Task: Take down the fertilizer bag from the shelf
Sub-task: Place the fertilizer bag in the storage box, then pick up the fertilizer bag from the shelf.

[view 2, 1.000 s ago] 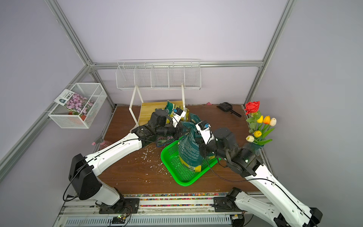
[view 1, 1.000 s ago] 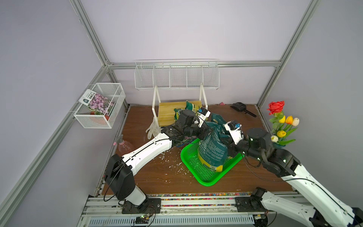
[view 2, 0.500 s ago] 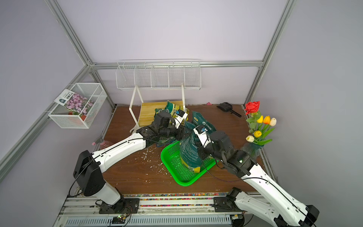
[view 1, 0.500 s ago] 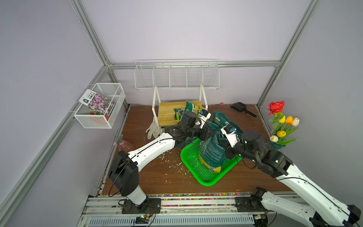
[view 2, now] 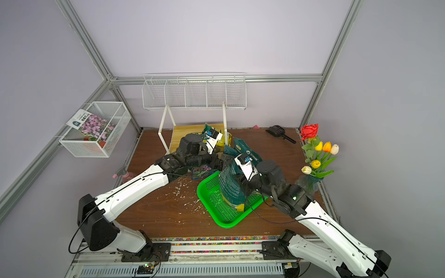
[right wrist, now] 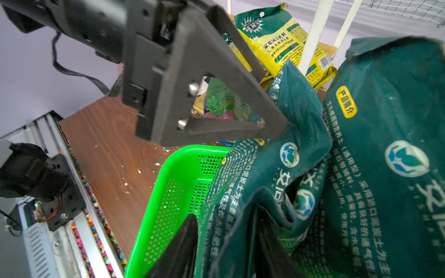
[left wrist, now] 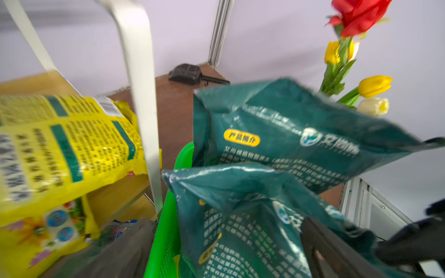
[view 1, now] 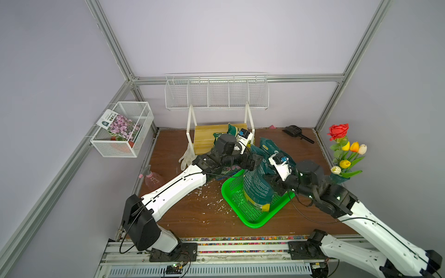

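1. Two dark green bags stand upright in your green basket (view 1: 250, 222), off the shelf (view 1: 204, 137).
2. Left claw (view 1: 255, 161): you see its jaws wide apart at one bag's top.
3. Right claw (right wrist: 226, 223): jaws apart around a fold.

We find two bags (view 1: 256, 190) standing in the tray (view 1: 251, 224) near the middle of the tabletop (view 1: 187, 219). Behind them and to the left stands the shelf (view 1: 204, 140), below the wire rack (view 1: 216, 95), with two small yellow-green bags lying on it. The flowers (view 1: 344, 154) stand at the right edge.
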You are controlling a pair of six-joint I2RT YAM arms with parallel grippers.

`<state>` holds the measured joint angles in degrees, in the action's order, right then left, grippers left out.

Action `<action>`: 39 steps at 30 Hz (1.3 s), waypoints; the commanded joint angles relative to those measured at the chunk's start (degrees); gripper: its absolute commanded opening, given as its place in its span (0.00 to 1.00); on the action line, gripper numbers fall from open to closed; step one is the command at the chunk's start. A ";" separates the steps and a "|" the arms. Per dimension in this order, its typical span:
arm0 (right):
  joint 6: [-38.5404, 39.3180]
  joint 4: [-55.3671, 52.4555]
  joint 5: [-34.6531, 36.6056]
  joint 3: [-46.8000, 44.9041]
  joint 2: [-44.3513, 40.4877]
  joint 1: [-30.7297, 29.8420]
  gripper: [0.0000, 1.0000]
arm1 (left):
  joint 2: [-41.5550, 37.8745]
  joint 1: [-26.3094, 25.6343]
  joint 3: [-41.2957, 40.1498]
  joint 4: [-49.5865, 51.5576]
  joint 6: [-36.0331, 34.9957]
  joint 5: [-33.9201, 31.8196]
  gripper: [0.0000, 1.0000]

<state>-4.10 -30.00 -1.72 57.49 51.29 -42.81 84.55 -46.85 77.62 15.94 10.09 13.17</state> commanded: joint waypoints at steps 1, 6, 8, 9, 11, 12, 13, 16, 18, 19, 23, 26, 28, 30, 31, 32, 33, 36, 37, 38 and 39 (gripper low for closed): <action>0.00 0.91 -0.29 -0.34 0.24 -0.20 0.49 | -3.45 -0.25 2.57 2.43 -1.98 -3.94 1.00; -0.08 0.85 -0.39 0.28 0.64 -0.22 0.58 | -8.01 -0.04 1.83 4.18 -2.53 -7.52 1.00; -0.12 0.98 -0.26 0.55 0.59 -0.22 0.64 | -10.09 0.08 0.78 4.42 -2.37 -8.98 1.00; -0.22 1.00 -0.15 0.71 0.48 -0.21 0.67 | -11.43 0.30 -0.11 4.25 -2.00 -9.76 1.00; -0.30 1.17 -0.06 1.38 0.24 -0.25 0.72 | -14.06 0.66 -2.48 3.30 -0.80 -10.82 1.00; -0.09 1.12 0.04 1.99 0.22 -0.25 0.74 | -15.39 1.09 -3.79 2.76 0.06 -11.11 1.00; 0.17 0.95 0.12 2.80 0.30 -0.21 0.74 | -16.58 1.64 -5.05 2.22 0.85 -11.28 1.00; 1.61 -0.87 0.70 6.06 0.88 -0.21 0.75 | -19.78 4.71 -8.82 1.37 4.71 -9.93 1.00; 3.06 -2.85 1.30 9.12 1.66 -0.19 0.75 | -22.15 6.93 -11.31 1.21 6.78 -8.65 1.00; 3.79 -3.57 1.65 10.33 2.02 -0.18 0.75 | -23.21 7.43 -12.49 1.11 7.18 -8.72 1.00; 6.44 -6.15 2.94 15.64 3.76 -0.25 0.77 | -27.14 8.00 -16.51 2.51 8.40 -10.57 1.00; 6.65 -6.59 1.46 19.37 5.34 -0.24 0.77 | -29.48 8.52 -19.45 4.51 10.89 -13.26 1.00; 6.19 -6.18 -0.49 21.01 6.43 -0.26 0.77 | -31.21 9.10 -21.96 5.39 13.06 -15.25 1.00; 5.53 -5.53 -2.15 22.32 7.30 -0.53 0.78 | -33.30 10.04 -24.91 5.58 14.81 -15.24 0.99; 5.31 -5.18 -2.49 22.71 7.62 -0.71 0.78 | -34.12 10.35 -26.24 5.52 15.92 -15.11 1.00; 5.25 -4.88 -2.46 23.07 7.88 -1.23 0.79 | -35.23 10.67 -27.77 5.29 17.37 -15.18 0.99; 5.26 -4.64 -2.16 23.42 8.24 -1.84 0.79 | -36.29 10.96 -29.59 4.71 18.91 -14.75 0.99; 5.83 -4.40 -0.14 24.78 9.34 -4.25 0.75 | -38.45 12.45 -35.87 0.71 24.30 -12.17 0.96; 6.15 -4.47 0.20 25.17 9.75 -4.96 0.74 | -38.79 13.36 -37.91 -1.31 26.11 -10.72 0.95; 6.46 -4.63 0.79 25.58 10.32 -5.87 0.74 | -38.85 14.59 -40.44 -4.12 28.29 -8.42 0.93; 6.75 -4.75 1.61 25.89 10.84 -6.78 0.74 | -38.58 15.91 -42.92 -7.13 30.61 -6.25 0.92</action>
<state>1.50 -35.35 -1.87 81.84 61.06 -47.64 46.02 -33.26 39.20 15.35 32.53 1.98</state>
